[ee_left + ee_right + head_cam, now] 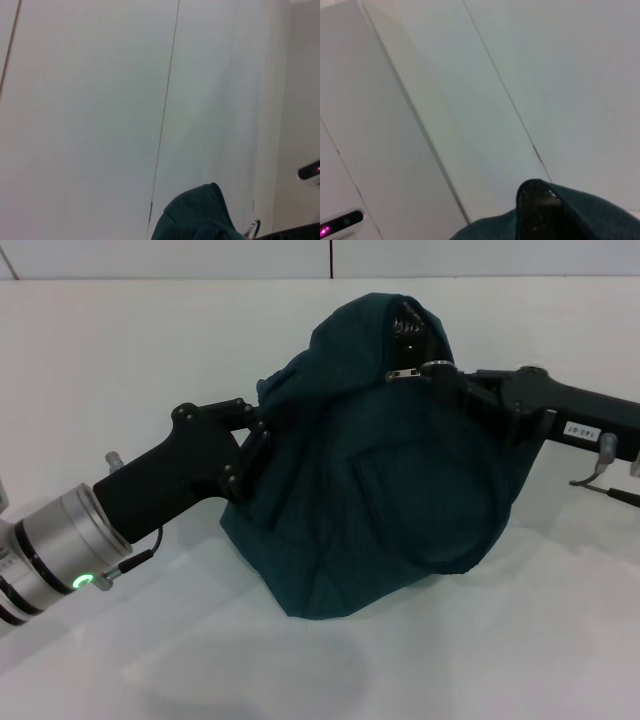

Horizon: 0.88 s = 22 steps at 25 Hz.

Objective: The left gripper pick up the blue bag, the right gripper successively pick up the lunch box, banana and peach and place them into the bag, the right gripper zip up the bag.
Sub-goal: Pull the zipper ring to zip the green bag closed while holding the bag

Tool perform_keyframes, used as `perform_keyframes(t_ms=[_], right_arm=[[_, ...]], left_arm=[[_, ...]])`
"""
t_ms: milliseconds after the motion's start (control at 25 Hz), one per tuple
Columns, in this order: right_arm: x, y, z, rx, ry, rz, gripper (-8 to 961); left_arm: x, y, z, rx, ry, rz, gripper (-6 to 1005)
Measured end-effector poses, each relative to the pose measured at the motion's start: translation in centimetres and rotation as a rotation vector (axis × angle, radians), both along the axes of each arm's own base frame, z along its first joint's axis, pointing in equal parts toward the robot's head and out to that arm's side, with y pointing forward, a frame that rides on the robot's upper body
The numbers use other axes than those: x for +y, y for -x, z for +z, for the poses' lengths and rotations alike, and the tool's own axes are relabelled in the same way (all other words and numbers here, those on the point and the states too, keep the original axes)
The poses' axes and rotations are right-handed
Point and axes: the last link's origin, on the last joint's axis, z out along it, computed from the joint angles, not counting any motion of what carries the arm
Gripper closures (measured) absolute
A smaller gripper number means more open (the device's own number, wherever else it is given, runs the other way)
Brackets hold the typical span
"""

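No legible text; arm label point(581, 427) unreadable.

Soft fabric bag point(380, 490): dark teal-blue, plain, faint quilted stitch lines; glossy black lining at top opening; small silver zipper pull. Left claw point(262, 440): matte black body, silver cylindrical wrist, green glowing ring. Right claw point(440, 375): black, small white printed label. Smooth flat worktop point(150, 350): plain white.
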Motion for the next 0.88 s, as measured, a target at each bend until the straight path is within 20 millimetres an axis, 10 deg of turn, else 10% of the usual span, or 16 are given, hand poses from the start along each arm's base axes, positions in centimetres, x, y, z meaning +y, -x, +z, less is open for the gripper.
perform_keyframes(t_ms=[880], right_arm=[[-0.5,-1.7,2.0,0.079,-0.110,-0.048,945]], left_arm=[[0.1,0.1,0.2,-0.002,-0.008,0.003,949]])
